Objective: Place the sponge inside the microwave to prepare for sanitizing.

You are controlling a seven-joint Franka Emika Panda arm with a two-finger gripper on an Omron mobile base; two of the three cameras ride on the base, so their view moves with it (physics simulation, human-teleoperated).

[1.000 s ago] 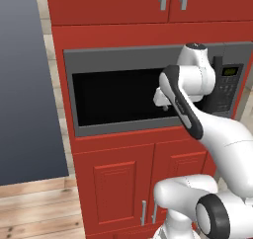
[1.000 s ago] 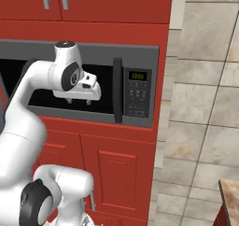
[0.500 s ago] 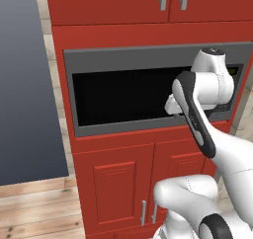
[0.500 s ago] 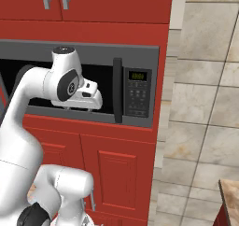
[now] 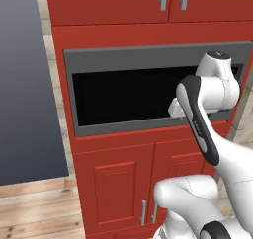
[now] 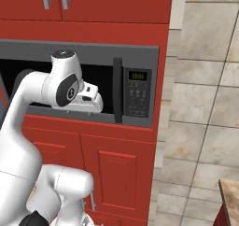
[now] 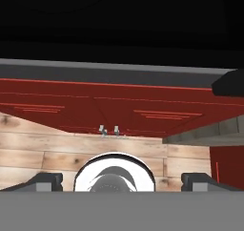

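Backing away from the microwave [image 5: 148, 70], my gripper [image 7: 121, 181] spread and empty — sponge presumably inside, though I can't see it.

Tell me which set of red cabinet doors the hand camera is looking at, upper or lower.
The lower cabinet doors, below the microwave: paired handles meet at their bottom edge, with wooden floor beyond.

Grey microwave [image 5: 148, 53], red cabinets [image 5: 118, 183]
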